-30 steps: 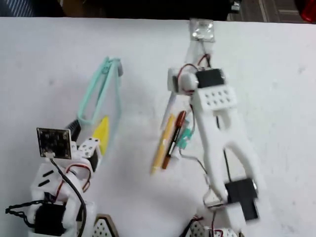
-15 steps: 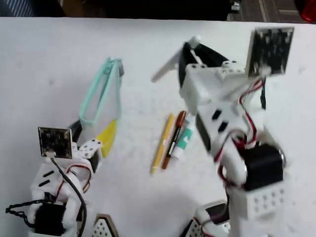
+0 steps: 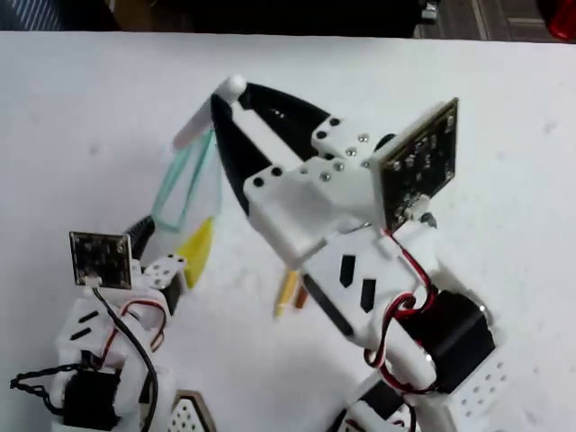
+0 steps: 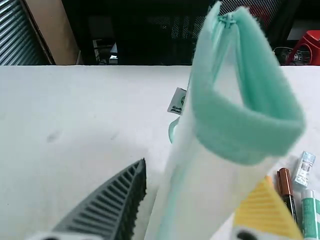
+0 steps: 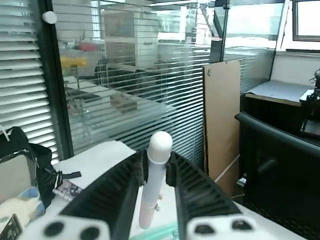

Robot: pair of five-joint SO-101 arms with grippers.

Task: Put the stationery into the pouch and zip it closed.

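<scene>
My right gripper (image 3: 232, 97) hangs above the table, shut on a white pen (image 3: 203, 115) that slants over the far end of the pouch (image 3: 191, 184). In the right wrist view the white pen (image 5: 155, 185) stands clamped between the black fingers (image 5: 125, 182). The pouch is clear with a mint zipper rim, and its mouth (image 4: 240, 110) gapes open. My left gripper (image 3: 164, 236) grips the pouch's near end between its grey finger (image 4: 112, 205) and its yellow finger (image 4: 265, 210). A yellow pen (image 3: 286, 292) and a brown pen (image 3: 301, 295) lie half hidden under the right arm.
Beside the pouch lie a brown pen (image 4: 285, 186), a green and white tube (image 4: 310, 210) and a small clear item (image 4: 304, 170). The white table (image 3: 90, 108) is bare to the left and at the far side. The right arm's body covers the table's middle.
The right gripper has lifted the white pen off the table by the other pens and swung it left, over the pouch. The left arm and the pouch have stayed put.
</scene>
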